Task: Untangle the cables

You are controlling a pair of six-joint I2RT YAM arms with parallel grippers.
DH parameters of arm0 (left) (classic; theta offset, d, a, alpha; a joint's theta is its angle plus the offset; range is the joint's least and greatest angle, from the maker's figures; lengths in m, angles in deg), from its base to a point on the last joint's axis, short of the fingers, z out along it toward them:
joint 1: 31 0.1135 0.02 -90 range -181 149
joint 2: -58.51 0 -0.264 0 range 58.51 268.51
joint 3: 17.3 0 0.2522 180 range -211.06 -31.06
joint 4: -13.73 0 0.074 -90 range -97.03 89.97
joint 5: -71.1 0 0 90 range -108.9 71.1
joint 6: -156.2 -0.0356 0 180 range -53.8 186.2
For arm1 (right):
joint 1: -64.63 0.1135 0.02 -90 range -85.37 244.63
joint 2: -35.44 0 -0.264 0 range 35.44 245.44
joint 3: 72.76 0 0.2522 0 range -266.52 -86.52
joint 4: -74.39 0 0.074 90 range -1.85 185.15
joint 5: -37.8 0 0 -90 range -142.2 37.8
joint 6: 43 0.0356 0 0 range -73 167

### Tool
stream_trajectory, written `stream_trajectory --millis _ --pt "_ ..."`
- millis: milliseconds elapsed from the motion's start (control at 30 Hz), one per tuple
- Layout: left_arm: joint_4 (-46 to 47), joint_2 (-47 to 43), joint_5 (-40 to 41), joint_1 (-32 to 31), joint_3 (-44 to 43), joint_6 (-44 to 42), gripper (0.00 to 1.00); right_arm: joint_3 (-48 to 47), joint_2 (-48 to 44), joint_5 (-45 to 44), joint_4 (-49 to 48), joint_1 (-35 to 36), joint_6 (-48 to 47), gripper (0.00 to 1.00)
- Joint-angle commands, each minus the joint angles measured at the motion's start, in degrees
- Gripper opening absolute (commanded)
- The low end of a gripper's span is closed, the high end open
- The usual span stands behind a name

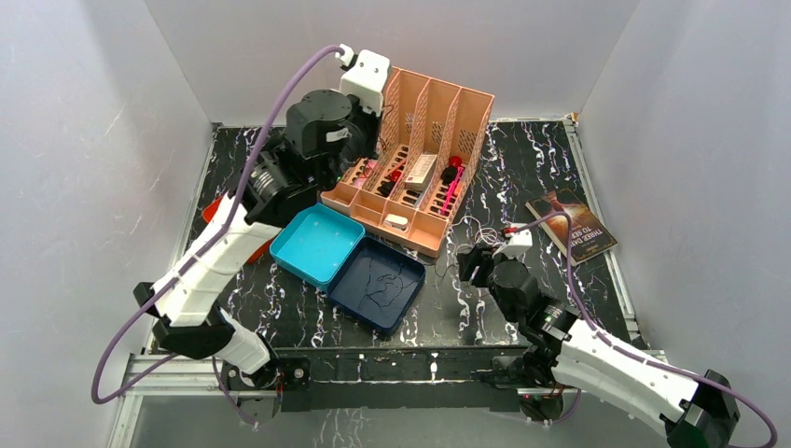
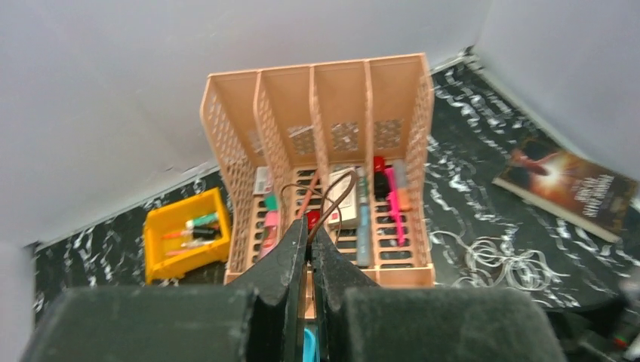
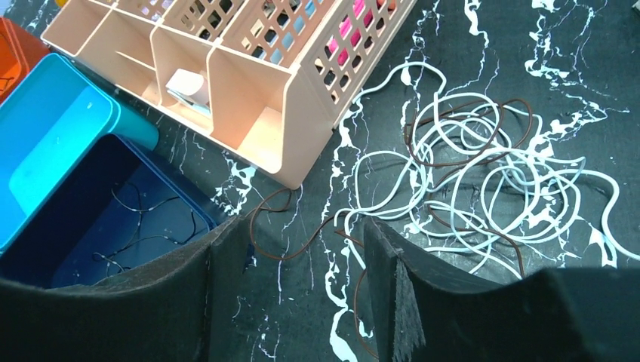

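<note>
A tangle of thin white and brown cables (image 3: pixel 483 158) lies on the black marbled table right of the peach organizer; it also shows in the left wrist view (image 2: pixel 502 260). My right gripper (image 3: pixel 302 234) is open low over the table at the tangle's left edge (image 1: pixel 471 264), with one loose brown cable (image 3: pixel 287 253) lying between its fingers. My left gripper (image 2: pixel 309 234) is shut on a curly brown cable (image 2: pixel 332 204) and holds it up above the organizer's front (image 1: pixel 362 149). A few thin dark cables (image 1: pixel 384 285) lie in the dark blue tray (image 1: pixel 410 299).
The peach organizer (image 1: pixel 420 159) holds pens and small items. A teal tray (image 1: pixel 317 243) adjoins the dark blue tray. A yellow bin (image 2: pixel 185 241) stands left of the organizer. A book (image 1: pixel 571 226) lies at the right. Grey walls enclose the table.
</note>
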Motion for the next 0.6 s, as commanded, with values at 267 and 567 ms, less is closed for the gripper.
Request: stream_trajectory --millis 267,567 --pt "-8.4 2.4 8.7 14.2 -3.6 1.9 0.0 -6.6 0.5 0.8 1.8 -0.2 -1.7 0.67" --pt "-7.7 -1.0 5.9 27.9 3.2 3.5 0.0 -6.5 1.5 1.5 1.0 -0.2 -2.2 0.67"
